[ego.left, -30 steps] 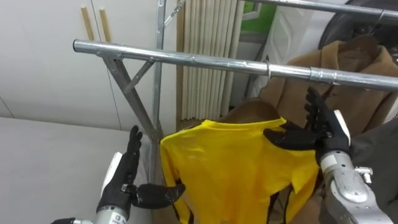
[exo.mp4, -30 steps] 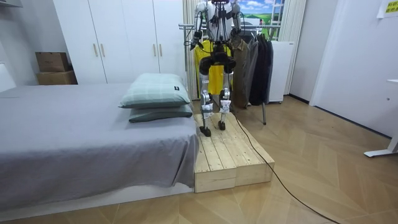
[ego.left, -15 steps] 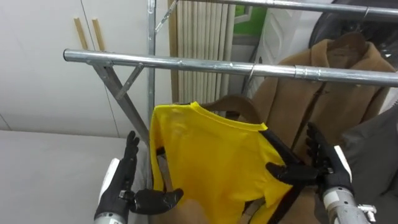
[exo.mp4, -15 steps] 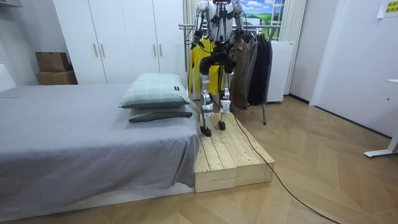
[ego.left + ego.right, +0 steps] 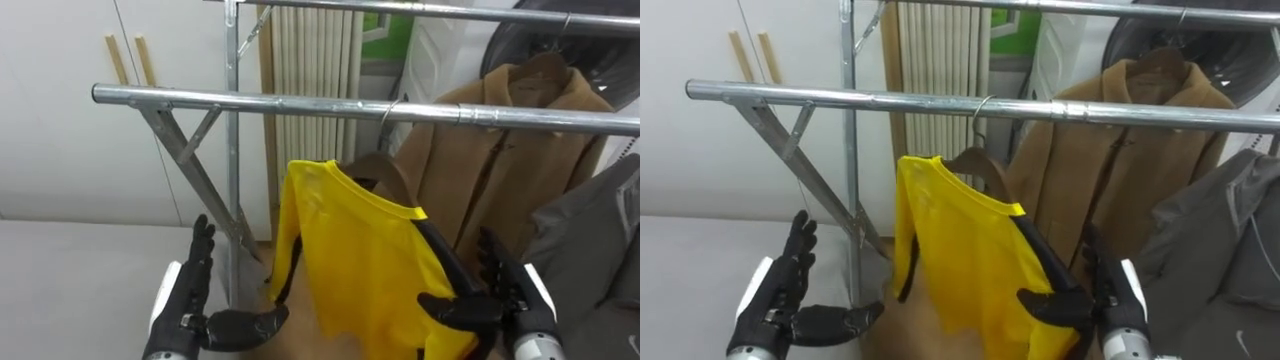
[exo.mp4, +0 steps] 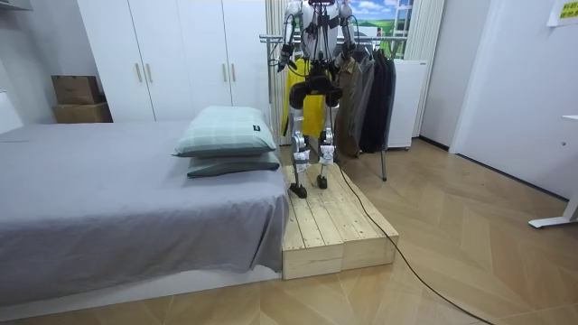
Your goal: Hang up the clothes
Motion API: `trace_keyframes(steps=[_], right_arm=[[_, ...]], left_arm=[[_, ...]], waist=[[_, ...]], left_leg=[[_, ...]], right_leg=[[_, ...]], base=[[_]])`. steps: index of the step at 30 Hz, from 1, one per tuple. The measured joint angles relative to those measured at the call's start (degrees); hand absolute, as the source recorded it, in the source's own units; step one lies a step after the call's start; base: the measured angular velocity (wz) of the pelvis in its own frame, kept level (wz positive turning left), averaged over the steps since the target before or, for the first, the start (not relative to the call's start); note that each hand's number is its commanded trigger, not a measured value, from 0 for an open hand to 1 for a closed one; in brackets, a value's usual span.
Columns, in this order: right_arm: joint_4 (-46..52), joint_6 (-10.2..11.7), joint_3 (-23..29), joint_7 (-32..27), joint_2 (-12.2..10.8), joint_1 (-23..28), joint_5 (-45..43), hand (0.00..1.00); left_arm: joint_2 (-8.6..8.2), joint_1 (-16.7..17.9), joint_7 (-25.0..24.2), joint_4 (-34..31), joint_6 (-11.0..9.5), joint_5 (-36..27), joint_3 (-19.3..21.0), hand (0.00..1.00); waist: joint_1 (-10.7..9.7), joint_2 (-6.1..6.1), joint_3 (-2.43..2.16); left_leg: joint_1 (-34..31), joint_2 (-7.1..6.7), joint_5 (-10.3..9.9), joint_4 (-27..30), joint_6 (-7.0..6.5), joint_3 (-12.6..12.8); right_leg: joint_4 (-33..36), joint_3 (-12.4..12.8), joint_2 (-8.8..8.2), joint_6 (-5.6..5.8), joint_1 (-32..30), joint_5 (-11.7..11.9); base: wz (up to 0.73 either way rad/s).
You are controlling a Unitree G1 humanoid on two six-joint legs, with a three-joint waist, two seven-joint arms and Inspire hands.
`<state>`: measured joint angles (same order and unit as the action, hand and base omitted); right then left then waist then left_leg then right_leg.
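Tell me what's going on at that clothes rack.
The robot stands on the wooden platform beside the bed, facing the rack. A yellow shirt on a hanger is hooked over the metal rail, next to a brown coat. The left hand and right hand are low on either side of the shirt, both open and holding nothing.

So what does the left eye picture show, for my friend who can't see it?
A yellow shirt hangs on a hanger from a metal rail, beside a brown coat. The left robot hand and right robot hand are open, low on either side of the shirt.
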<state>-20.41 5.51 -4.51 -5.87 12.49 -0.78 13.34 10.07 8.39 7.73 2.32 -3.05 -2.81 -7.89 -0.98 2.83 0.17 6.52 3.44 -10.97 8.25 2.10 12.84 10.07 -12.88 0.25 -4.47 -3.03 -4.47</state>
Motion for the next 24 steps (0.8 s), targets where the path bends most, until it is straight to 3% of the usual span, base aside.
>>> trace_keyframes(steps=[8, 11, 18, 24], right_arm=[[-0.18, 1.55, -1.13, -0.99, -0.61, 4.29, -0.79, 0.00], [-2.72, 1.75, -1.12, -1.08, -0.70, 5.05, -0.78, 0.00], [-10.87, 1.83, -1.08, -0.94, -1.50, 6.74, -0.79, 0.00], [-16.11, 2.17, -1.01, -0.17, -1.93, 8.67, -0.19, 0.00]], left_arm=[[0.03, 0.68, 0.38, 5.05, -2.02, -0.21, -0.08, 0.00], [0.03, 1.08, 0.42, 6.00, -2.33, -1.69, 0.03, 0.00], [0.14, 3.35, 1.84, 8.35, -2.55, -1.98, 1.41, 0.00], [0.14, 3.92, 1.76, 13.02, -3.63, -1.55, 1.41, 0.00]], waist=[[-0.06, -0.26, 0.17], [-0.11, -0.92, 0.64], [-0.12, -0.95, 0.48], [-0.12, -0.63, -0.02]], left_leg=[[0.59, 0.00, -0.11, 0.00, -0.06, 0.94], [0.36, 0.02, -0.58, 0.00, -0.26, 0.94], [-0.84, -0.03, -1.04, 0.05, -0.47, 0.99], [-0.74, -0.06, -1.05, 0.48, -0.49, 1.03]], right_leg=[[0.57, 0.46, 0.00, 0.00, 0.19, 0.01], [0.59, 0.51, 0.00, 0.24, -0.17, -0.17], [1.62, 0.55, -0.05, 0.35, -1.41, -0.15], [1.44, 0.56, -0.17, 0.44, -1.20, -0.23]], base=[[-0.05], [0.00], [0.00], [0.00]])
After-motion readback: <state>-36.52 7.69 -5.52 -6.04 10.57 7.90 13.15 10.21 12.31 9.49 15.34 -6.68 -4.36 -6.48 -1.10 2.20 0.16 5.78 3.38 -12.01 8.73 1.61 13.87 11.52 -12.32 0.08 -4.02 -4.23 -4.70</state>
